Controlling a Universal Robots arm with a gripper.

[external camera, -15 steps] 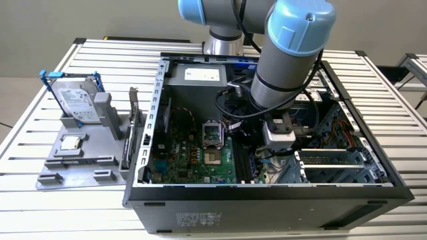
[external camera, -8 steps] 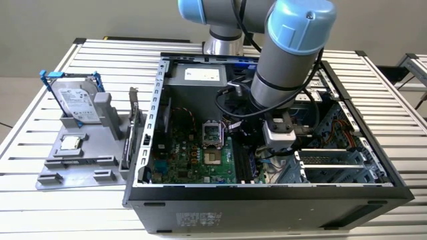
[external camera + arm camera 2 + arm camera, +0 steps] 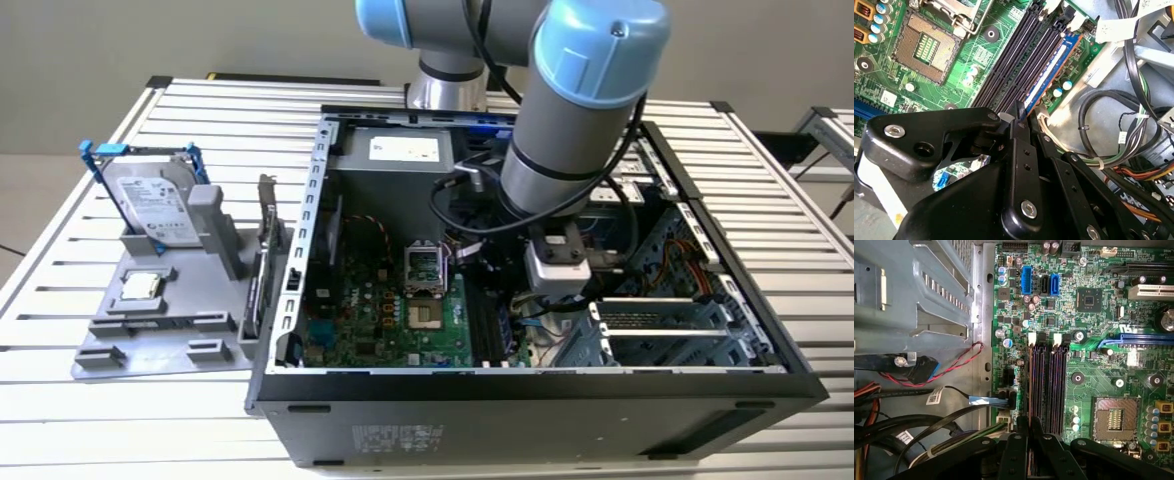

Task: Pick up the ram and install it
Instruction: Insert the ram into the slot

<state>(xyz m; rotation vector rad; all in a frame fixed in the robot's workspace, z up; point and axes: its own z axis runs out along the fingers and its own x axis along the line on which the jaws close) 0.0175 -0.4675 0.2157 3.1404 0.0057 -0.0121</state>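
Observation:
The ram point(image 3: 1046, 75) shows edge-on as a thin blue and white strip standing in the outermost of the black memory slots point(image 3: 1016, 55) on the green motherboard. My gripper point(image 3: 1019, 114) is shut on the ram's near end, its black fingers pressed to both sides. In the first wrist view the ram point(image 3: 1029, 385) is a narrow line running from the gripper point(image 3: 1027, 422) toward the white slot latches point(image 3: 1032, 339). In the exterior view the gripper point(image 3: 550, 300) reaches down into the open computer case point(image 3: 534, 385), beside the slots.
The CPU socket point(image 3: 926, 47) lies beside the slots. Bundled cables point(image 3: 1114, 130) and a metal drive cage point(image 3: 919, 290) crowd the ram's other side. On the exterior view's left, a grey holder point(image 3: 160, 335) carries a hard drive in a blue frame point(image 3: 154, 205) and a bracketed card point(image 3: 267, 240).

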